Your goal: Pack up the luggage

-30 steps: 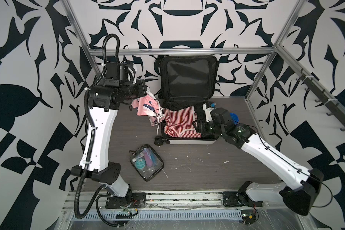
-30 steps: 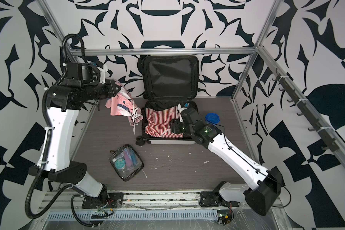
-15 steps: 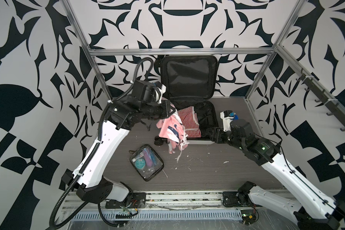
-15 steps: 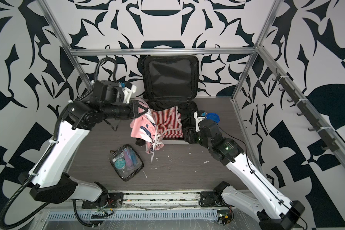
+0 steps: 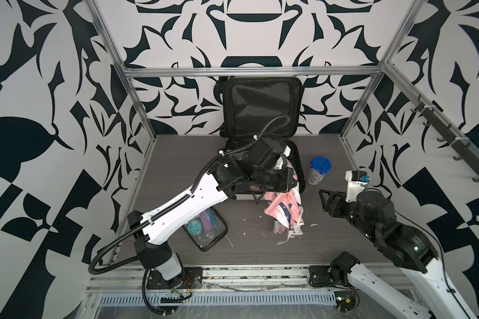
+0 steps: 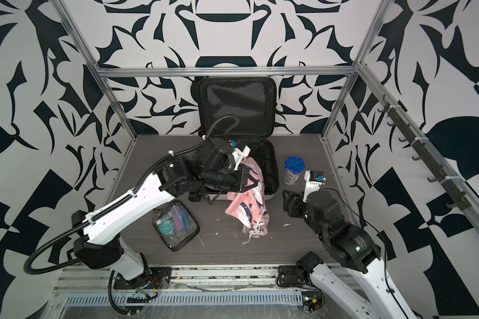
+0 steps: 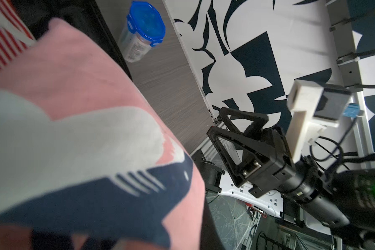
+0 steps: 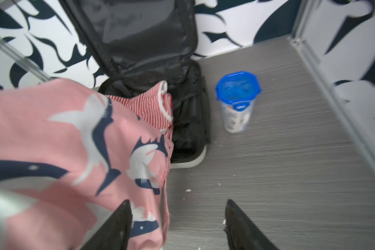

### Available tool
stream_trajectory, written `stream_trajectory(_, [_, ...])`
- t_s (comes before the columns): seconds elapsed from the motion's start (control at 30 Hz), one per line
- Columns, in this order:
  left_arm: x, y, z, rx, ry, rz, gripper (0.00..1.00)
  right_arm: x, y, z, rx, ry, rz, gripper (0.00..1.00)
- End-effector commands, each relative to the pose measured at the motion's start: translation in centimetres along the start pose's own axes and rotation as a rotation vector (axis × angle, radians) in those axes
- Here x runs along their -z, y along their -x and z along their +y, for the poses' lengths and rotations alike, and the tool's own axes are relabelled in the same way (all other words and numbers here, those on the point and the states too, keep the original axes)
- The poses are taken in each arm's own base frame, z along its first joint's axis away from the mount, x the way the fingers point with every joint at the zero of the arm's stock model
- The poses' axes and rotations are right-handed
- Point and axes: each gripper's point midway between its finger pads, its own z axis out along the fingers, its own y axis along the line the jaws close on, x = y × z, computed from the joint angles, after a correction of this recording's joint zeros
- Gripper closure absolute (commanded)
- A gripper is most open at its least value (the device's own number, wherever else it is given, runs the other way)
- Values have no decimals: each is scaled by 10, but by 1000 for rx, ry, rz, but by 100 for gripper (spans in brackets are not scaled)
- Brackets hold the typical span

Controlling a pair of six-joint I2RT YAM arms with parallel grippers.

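Big picture first: the grey desk [image 5: 177, 165] has the luggage [image 5: 260, 105] parked at the back. It's wide open, with the lid propped up against the wall and the lower shell flat in front of it, so its long axis runs front to back. A red striped top [image 8: 147, 104] is already lying in the shell.

The left claw [image 6: 248, 179] is clamped on a pink shark-print garment [image 6: 249, 204]. It sits right over the shell's front edge, toward its right side. Most of the fabric hangs down in front of that rim onto the desk, so it's more outside the case than in. From that claw the open shell lies behind and to its left, toward the back wall. My guess is the garment needs to travel that way before it's let go.

The left arm is clearly the nearer one. The right claw [image 5: 325, 203] hangs off to the right, jaws apart and holding nothing, pointed at the garment.

Smaller stuff: a clear toiletry pouch [image 5: 208, 229] lies under the left arm, and a blue-lidded jar [image 5: 318, 171] stands just right of the case.
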Motion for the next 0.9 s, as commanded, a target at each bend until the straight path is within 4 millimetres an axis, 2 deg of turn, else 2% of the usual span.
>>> stream_trajectory(0.0, [-13,5,-33,19,-103,-18,100,17,12,-20,8,-93,-58,30])
stream_trajectory(0.13, [-41,-6,-46,48,-174,21,100,25,15,-26,10,-109,-77,29])
stream_trajectory(0.2, [-55,-13,-53,70,-214,50,100,23,15,-26,16,-114,-73,29])
stream_trajectory(0.3, [-66,-19,-70,65,-267,80,100,17,12,-25,26,-125,-55,29])
stream_trajectory(0.43, [-64,-14,-94,30,-311,80,100,18,20,-23,22,-126,-75,29])
stream_trajectory(0.6, [-57,-10,-117,5,-362,71,100,35,34,-27,5,-132,-133,29])
stream_trajectory(0.7, [-58,-13,-114,6,-354,70,100,47,38,-32,-11,-135,-162,29])
stream_trajectory(0.77, [-63,-19,-105,21,-341,74,100,54,40,-33,-17,-131,-176,29])
stream_trajectory(0.87, [-75,-30,-72,76,-286,73,100,57,41,-33,-18,-124,-173,29])
